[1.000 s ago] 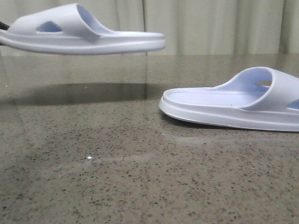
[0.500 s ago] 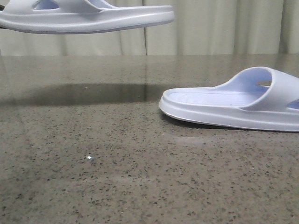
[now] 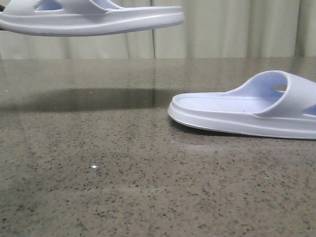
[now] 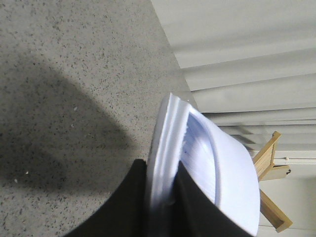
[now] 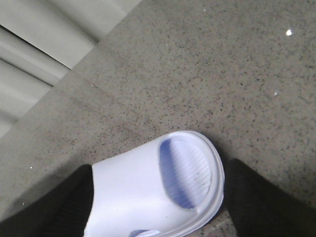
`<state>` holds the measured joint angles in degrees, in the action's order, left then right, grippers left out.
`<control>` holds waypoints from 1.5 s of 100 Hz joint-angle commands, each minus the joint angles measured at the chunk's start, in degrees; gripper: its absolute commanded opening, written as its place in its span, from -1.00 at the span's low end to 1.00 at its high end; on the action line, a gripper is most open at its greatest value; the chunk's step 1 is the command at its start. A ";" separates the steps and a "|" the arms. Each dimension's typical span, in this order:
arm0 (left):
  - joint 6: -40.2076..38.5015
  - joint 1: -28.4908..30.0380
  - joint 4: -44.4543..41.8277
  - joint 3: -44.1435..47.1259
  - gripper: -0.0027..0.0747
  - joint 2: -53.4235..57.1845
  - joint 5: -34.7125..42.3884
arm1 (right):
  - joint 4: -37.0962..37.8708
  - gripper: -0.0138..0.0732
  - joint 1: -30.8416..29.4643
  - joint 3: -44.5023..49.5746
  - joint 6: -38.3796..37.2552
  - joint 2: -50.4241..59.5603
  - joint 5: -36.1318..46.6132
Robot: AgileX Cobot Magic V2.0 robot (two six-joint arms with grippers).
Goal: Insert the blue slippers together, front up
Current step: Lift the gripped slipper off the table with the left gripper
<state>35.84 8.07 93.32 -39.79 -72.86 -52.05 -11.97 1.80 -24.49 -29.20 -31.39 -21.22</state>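
One blue slipper [image 3: 98, 19] hangs in the air at the far left, level, sole down, its heel end pointing right. In the left wrist view my left gripper [image 4: 160, 168] is shut on this slipper [image 4: 232, 173], with one black finger under the thick sole and one on the footbed. The other blue slipper [image 3: 237, 111] lies sole down on the table at the right, strap towards the right edge. In the right wrist view my right gripper [image 5: 158, 168] is open and low over this slipper [image 5: 133, 197]. Its black fingers [image 5: 256, 197] stand on either side of the strap end.
The speckled grey stone tabletop [image 3: 123, 187] fills the scene, and the lifted slipper casts a dark shadow [image 3: 89, 98] on it. Pale curtains [image 3: 222, 29] hang behind the far edge. A wooden stand [image 4: 271, 158] shows beyond the table in the left wrist view.
The slipper held by my left gripper rose higher over the table a second ago and has stayed still since. The slipper on the table has not moved.
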 commanded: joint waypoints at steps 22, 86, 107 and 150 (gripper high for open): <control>0.16 0.17 4.01 -1.30 -0.86 1.69 -2.24 | -0.88 0.41 -0.34 -1.07 -2.05 -7.95 5.76; 0.16 0.17 4.01 -1.30 -0.86 1.50 -2.01 | -5.87 0.41 -0.34 -1.07 -2.05 -20.15 9.20; 0.16 0.17 4.01 -1.30 -0.86 1.50 -2.01 | -6.39 0.41 -0.24 -1.07 -2.05 -22.67 10.60; 0.16 0.17 4.01 -1.30 -0.86 1.50 -1.98 | -8.34 0.41 0.00 -1.07 -2.05 -26.62 10.24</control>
<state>35.98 8.07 93.32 -39.79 -72.86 -51.71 -19.91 1.80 -24.62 -31.34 -57.16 -10.60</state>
